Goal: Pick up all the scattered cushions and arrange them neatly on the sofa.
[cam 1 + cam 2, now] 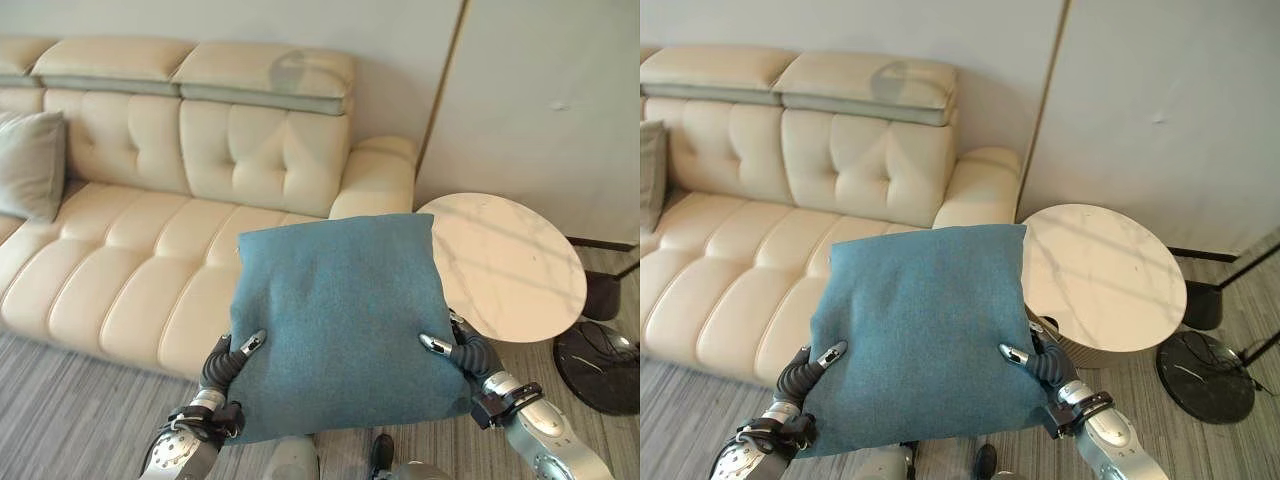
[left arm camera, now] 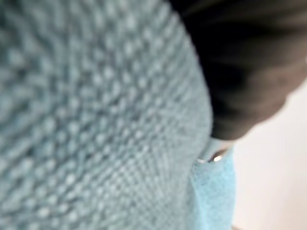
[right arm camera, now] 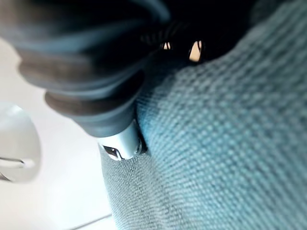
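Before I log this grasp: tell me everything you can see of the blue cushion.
The blue cushion is square, teal-blue, of coarse woven fabric, plump and slightly creased. It is held up in the air, its broad face toward the camera, in front of the cream sofa and beside the round marble-look table. The left hand pinches its lower left edge, the right hand its lower right edge, thumbs on the front face.
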